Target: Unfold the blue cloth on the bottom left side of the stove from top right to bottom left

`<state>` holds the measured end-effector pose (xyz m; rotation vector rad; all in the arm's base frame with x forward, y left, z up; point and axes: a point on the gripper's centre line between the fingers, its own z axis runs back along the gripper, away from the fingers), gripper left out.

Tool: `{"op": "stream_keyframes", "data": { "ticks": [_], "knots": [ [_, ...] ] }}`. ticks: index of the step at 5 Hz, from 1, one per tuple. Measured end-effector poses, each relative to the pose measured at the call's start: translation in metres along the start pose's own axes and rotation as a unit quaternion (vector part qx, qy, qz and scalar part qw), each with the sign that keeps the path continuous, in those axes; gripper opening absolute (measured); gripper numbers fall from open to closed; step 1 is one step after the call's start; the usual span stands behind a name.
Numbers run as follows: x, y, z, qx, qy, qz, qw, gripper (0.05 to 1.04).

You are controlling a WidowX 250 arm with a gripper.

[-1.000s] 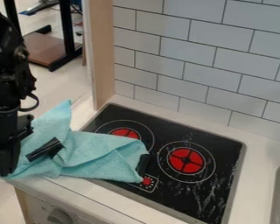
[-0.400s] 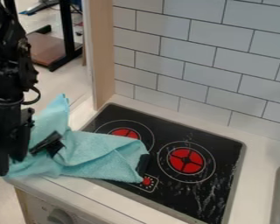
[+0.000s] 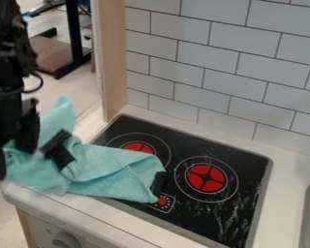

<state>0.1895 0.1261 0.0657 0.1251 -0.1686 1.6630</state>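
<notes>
Light blue is colouring the cloth, which is lying crumpled just beside the hand and is reaching away from it to the right in the view. Its near part is touching the hand, and one corner is standing up, a little above and to the right of the hand. Whether the hand is holding the cloth or is staying free of it, I cannot tell, and also I cannot tell if it is wide or narrow. The robot arm is hanging directly above the hand, at the left edge of the view.

One black piece is resting on the cloth near the hand. Another black piece is showing at the cloth's end that is farther from the hand.

Under this farther part, the black stove is lying to the right of the hand. The cloth is partly covering the nearer red burner, while the other red burner is lying uncovered, well apart from the hand. The pale desk is carrying the stove, and a grey knob is sitting on the front, lower than the hand.
</notes>
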Motion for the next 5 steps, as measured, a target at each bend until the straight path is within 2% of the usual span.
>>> {"op": "stream_keyframes", "data": {
  "ticks": [1,2,3,5],
  "knots": [
    [-0.006,-0.008,0.022,-0.037,0.013,-0.007,0.9992,1.0],
    [-0.017,-0.02,0.052,-0.089,0.024,-0.02,0.9956,1.0],
    [-0.025,-0.027,0.06,-0.105,0.034,-0.045,0.9929,0.999],
    [-0.026,-0.027,0.06,-0.104,0.035,-0.048,0.9929,1.0]
  ]
}}
